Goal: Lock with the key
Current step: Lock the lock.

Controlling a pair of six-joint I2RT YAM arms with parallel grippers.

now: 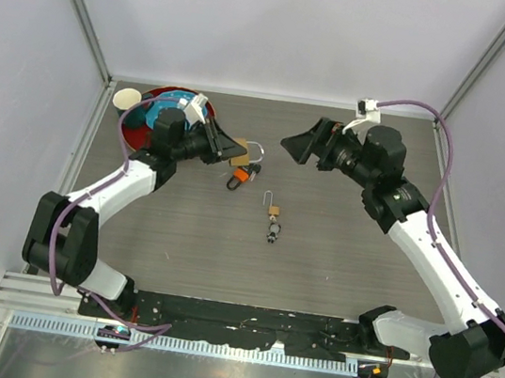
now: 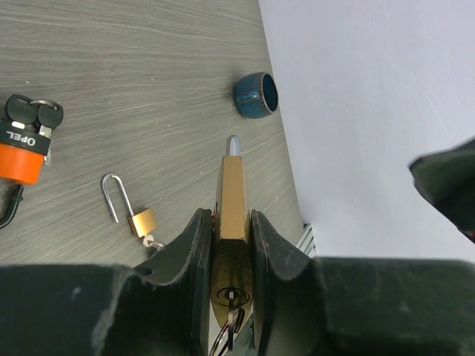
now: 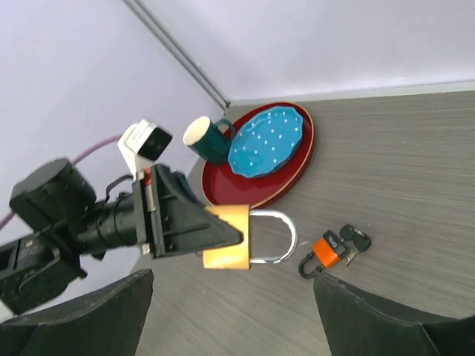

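Note:
My left gripper [image 1: 226, 146] is shut on a large brass padlock [image 1: 240, 155] and holds it above the table, shackle pointing right. In the left wrist view the pads [image 2: 194, 237] clamp the padlock's body [image 2: 232, 193], and a key with a ring [image 2: 231, 300] sits in the keyhole at its underside. In the right wrist view both legs of the silver shackle [image 3: 280, 236] meet the padlock body [image 3: 226, 237]. My right gripper [image 1: 300, 144] is open and empty, facing the padlock from the right with a gap between them.
An orange padlock with black keys [image 1: 239, 178] lies just below the held padlock. A small brass padlock with an open shackle [image 1: 274, 213] lies mid-table. A red tray [image 1: 132, 133] with a blue plate and a cup [image 1: 128, 98] sits at the back left. A blue cup [image 2: 256, 94] lies by the wall.

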